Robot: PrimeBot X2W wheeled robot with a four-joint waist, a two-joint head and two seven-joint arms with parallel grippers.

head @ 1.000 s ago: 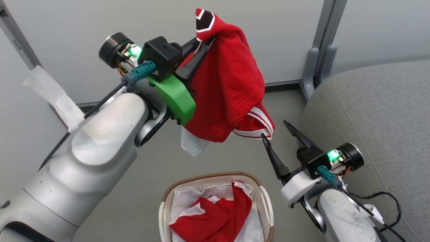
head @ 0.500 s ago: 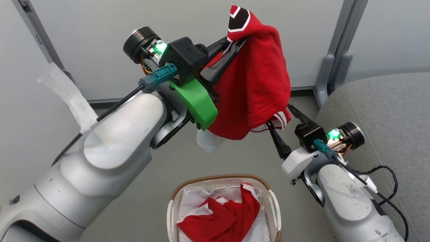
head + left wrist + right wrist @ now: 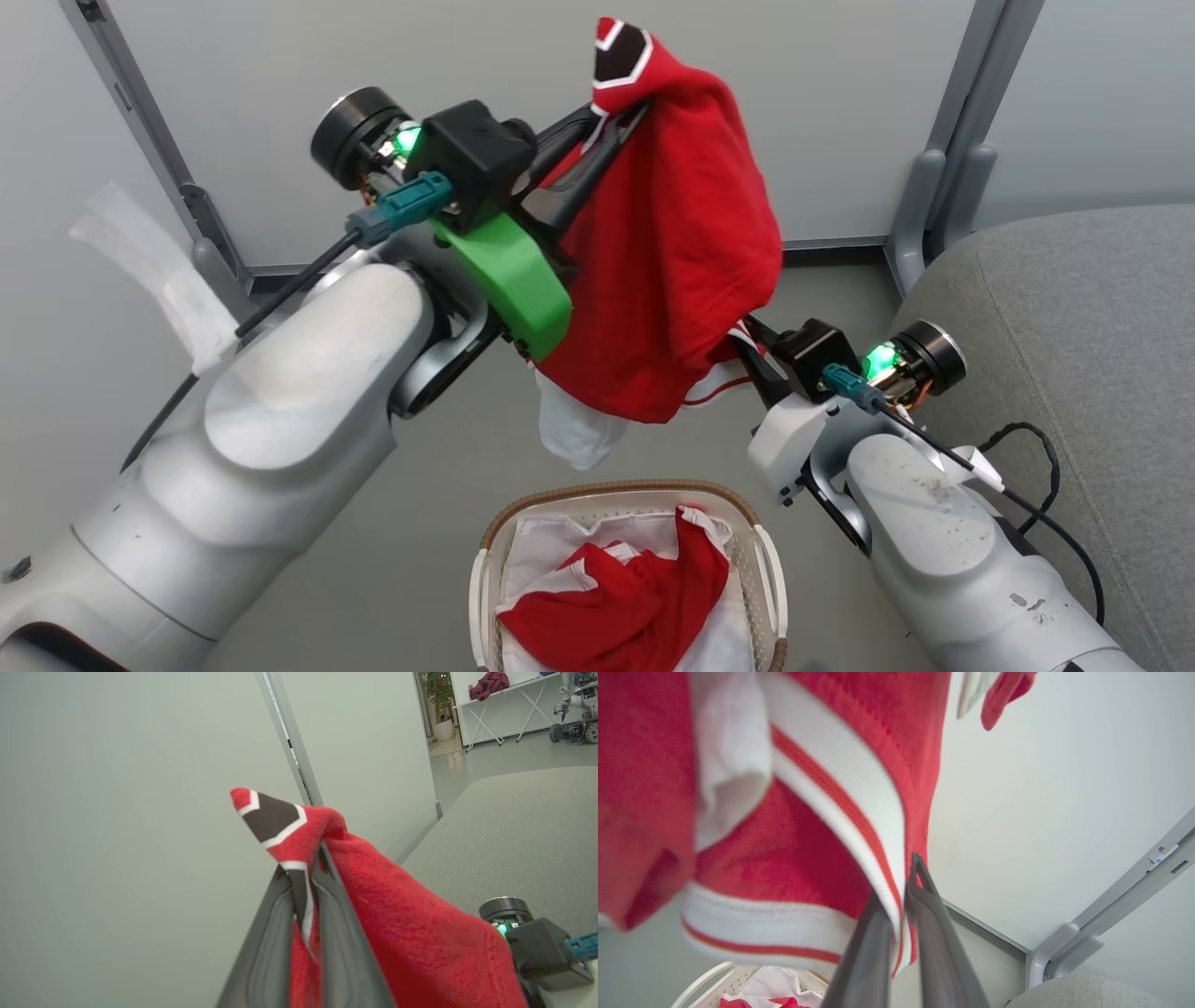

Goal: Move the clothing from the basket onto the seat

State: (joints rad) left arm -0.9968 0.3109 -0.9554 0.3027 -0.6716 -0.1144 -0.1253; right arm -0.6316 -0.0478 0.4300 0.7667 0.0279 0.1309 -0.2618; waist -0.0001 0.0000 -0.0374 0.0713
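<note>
Hanging in the air, the clothing (image 3: 681, 252) is held at two points, and no part of it touches the seat (image 3: 1074, 308) or the basket (image 3: 616, 492).

**Head view**
- The left gripper (image 3: 616, 126) is raised, with its jaws pressed together on the top fold of the clothing, just below the black-and-white mark (image 3: 624, 54).
- The right gripper (image 3: 750, 338) meets the lower hem. Its fingertips are covered by fabric, so the grip cannot be read from this view.
- A white lining (image 3: 574, 434) hangs below the red fabric.
- The basket stands on the floor (image 3: 373, 579) between the two arms. It holds a second red garment (image 3: 625, 607) lying on a white sheet (image 3: 546, 560).
- The seat lies to the robot's right, close beside the right arm.

**Left wrist view**
- Both fingers of the left gripper (image 3: 303, 868) lie together, with a thin fold of the clothing (image 3: 411, 933) pinched between them.
- The mark (image 3: 271, 816) stands above the fingertips.
- This view adds the broad grey top of the seat (image 3: 514, 826) behind the fabric.

**Right wrist view**
- This view settles the grip: the right gripper (image 3: 899, 891) is clamped on the white-striped trim (image 3: 840, 793) of the clothing (image 3: 808, 849), and the trim passes between the fingers.
- The basket (image 3: 738, 975) shows at the bottom edge.
- A corner of the seat (image 3: 1087, 991) shows at the lower right.
</note>
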